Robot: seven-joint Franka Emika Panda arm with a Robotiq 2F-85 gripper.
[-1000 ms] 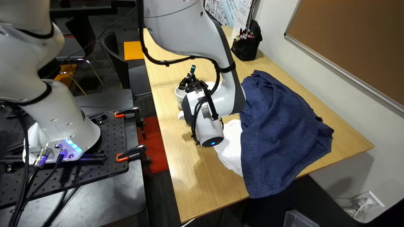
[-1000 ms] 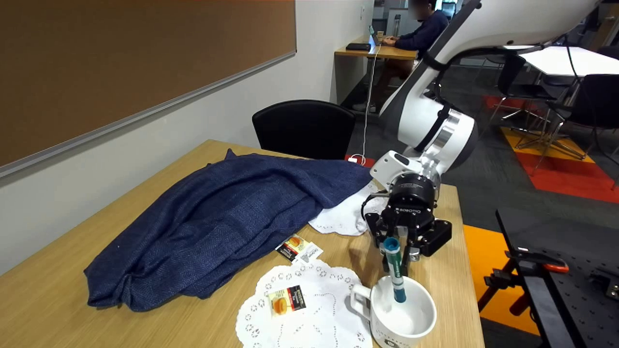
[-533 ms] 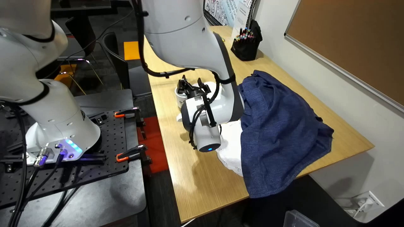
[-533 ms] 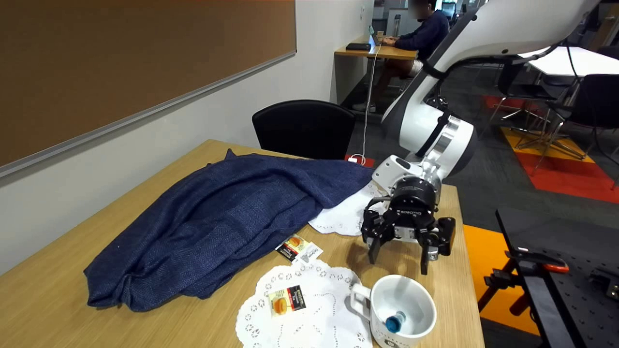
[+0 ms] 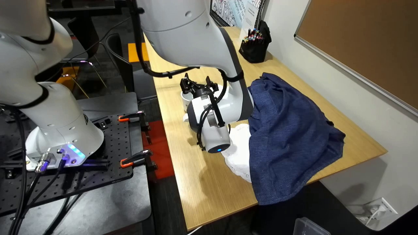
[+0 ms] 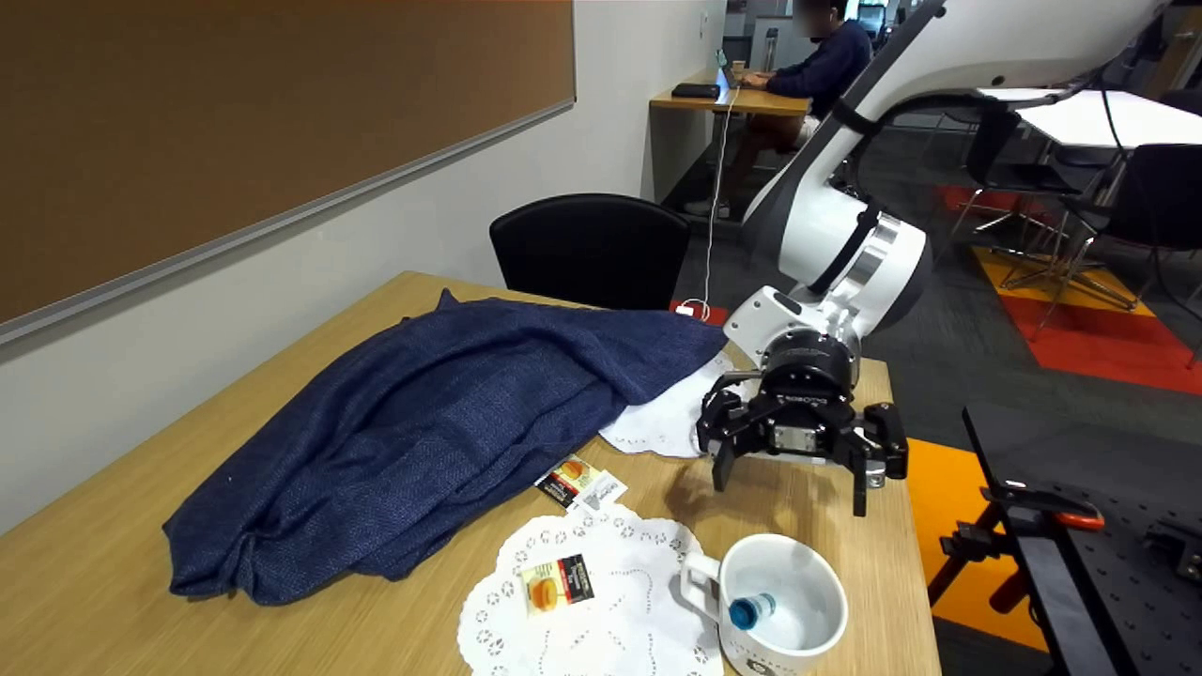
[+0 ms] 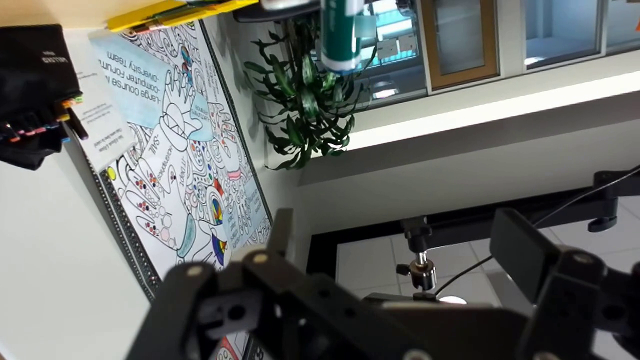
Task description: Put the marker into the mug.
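Observation:
The white mug (image 6: 803,577) stands upright near the table's side edge, its handle toward the white doily. Inside it the marker (image 6: 753,610) leans low, its blue end tipped to the handle side. In an exterior view only a sliver of the mug (image 5: 185,103) shows behind the arm, and the marker is hidden there. Above and behind the mug my gripper (image 6: 791,483) is open, fingers wide apart with nothing between them. The wrist view also shows the gripper (image 7: 397,235) spread wide over background.
A blue cloth (image 6: 423,451) covers much of the table. A doily (image 6: 620,610) with a tea packet (image 6: 559,584) lies beside the mug. A black box of pens (image 5: 254,49) stands near the wall. A green cylinder (image 7: 340,35) juts into the wrist view; I cannot tell what it is.
A second ago the gripper was shut on the upright marker over the mug. The jaws have opened, the marker has dropped inside and tipped, and the gripper has backed up slightly from the mug.

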